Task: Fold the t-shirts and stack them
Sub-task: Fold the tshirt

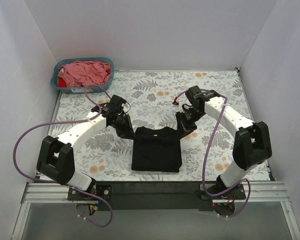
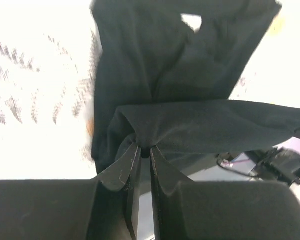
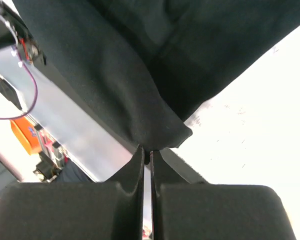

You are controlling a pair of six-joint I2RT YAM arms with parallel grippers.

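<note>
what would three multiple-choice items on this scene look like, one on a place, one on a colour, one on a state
1. Where on the table does the teal basket stand?
A. far left corner
B. near right corner
C. between the arm bases

2. What colour is the t-shirt lying between the arms?
A. red
B. black
C. white

3. What is the state of the left gripper?
A. wide open over bare table
B. shut on the basket's rim
C. shut on a fold of the t-shirt

Answers:
1 A, the top view shows it in the far left corner.
2 B, its cloth is black in every view.
3 C, the left wrist view shows black cloth pinched between the closed jaws.
</note>
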